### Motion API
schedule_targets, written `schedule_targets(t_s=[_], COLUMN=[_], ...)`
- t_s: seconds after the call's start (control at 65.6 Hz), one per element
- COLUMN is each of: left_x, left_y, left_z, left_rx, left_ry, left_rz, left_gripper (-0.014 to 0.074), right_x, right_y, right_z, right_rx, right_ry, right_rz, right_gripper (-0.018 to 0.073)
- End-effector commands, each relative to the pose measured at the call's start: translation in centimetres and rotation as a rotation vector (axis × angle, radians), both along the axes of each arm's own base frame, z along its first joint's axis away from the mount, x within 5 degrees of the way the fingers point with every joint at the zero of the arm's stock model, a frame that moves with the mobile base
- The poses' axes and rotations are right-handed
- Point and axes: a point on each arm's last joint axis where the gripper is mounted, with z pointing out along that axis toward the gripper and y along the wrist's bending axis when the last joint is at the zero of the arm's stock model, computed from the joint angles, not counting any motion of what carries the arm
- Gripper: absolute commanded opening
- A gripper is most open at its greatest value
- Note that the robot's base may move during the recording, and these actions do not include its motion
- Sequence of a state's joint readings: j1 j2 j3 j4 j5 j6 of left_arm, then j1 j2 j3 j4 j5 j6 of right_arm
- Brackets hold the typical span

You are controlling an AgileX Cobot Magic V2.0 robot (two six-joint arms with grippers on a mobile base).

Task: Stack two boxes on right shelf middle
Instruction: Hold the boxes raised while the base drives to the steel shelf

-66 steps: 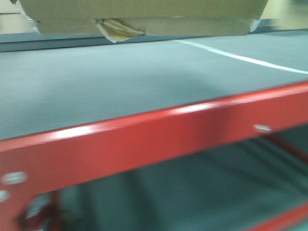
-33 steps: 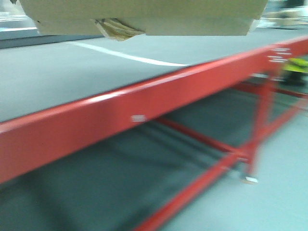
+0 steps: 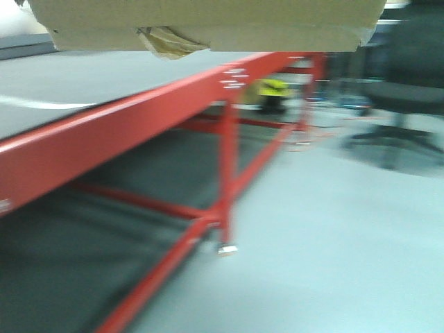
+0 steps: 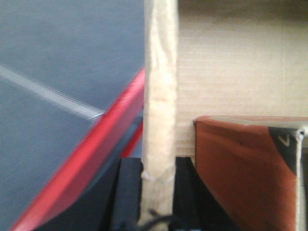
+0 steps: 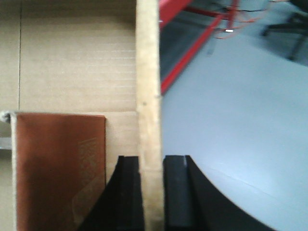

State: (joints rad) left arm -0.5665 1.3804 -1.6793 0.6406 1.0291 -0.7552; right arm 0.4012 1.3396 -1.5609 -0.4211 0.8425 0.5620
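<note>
Left wrist-mounted view: cardboard box point(image 4: 161, 72) wall between left pincer's point(image 4: 157, 192) jaws.

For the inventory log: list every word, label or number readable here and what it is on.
None can be read.
Cardboard box: plain.
Orange inner box: pale print, too blurred.
Its dark corner: tick-like mark, no letters.
Red rack: white labels, blurred.

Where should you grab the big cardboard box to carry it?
Take the cardboard box by its thin upright side walls, one each side, coming down over the open top. Each wall is slim enough to fit between two fingers; the left gripper and right gripper pinch it that way now, clear of the brown box inside.
</note>
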Motion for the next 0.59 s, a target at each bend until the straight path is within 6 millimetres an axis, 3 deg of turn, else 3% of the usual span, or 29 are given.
schedule_targets(t_s=[0.0, 0.58], left_x=[-0.51, -0.5], left_y=[0.92, 0.94], left_z=[1.1, 1.11], left_rx=[0.026, 0.028], left_ry=[-0.057, -0.058], left_rz=[0.032, 0.033], left_gripper=[-0.0111, -0.0111], right_x=[-0.28, -0.28], right_y=[-0.77, -0.77], right_z=[1.08, 1.08], right_rx=[-0.045, -0.045], right_ry=[-0.063, -0.063], right_rz=[-0.026, -0.026], right_gripper=[-0.0154, -0.0154])
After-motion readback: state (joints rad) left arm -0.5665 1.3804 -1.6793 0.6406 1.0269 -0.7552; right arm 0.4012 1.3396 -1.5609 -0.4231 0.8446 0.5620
